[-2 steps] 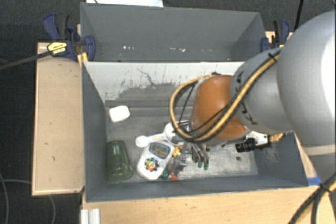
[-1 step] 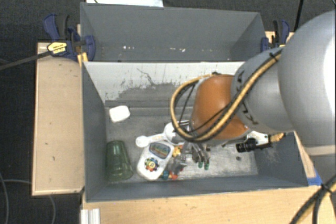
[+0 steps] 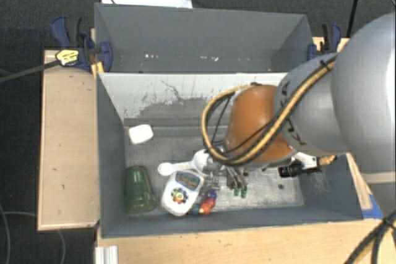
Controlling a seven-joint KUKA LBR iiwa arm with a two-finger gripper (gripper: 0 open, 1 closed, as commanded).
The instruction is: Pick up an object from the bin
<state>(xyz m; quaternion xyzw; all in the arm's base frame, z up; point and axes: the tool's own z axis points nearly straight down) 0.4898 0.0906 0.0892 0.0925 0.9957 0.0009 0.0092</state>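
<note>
My gripper (image 3: 239, 188) hangs low over the bin floor near the front, right of centre, under the orange wrist cover. Just to its left lies a white toy phone (image 3: 180, 193) with a round dial of coloured buttons. A small red and blue piece (image 3: 207, 204) rests against the phone's right side, close beside the gripper. A white scoop-like thing (image 3: 179, 166) with a round end lies just behind the phone, partly hidden by the wrist. I see nothing held by the gripper.
A dark green translucent cup (image 3: 138, 190) lies on its side in the front left corner. A small white block (image 3: 140, 133) sits further back on the left. The arm and its cables cover the bin's right half.
</note>
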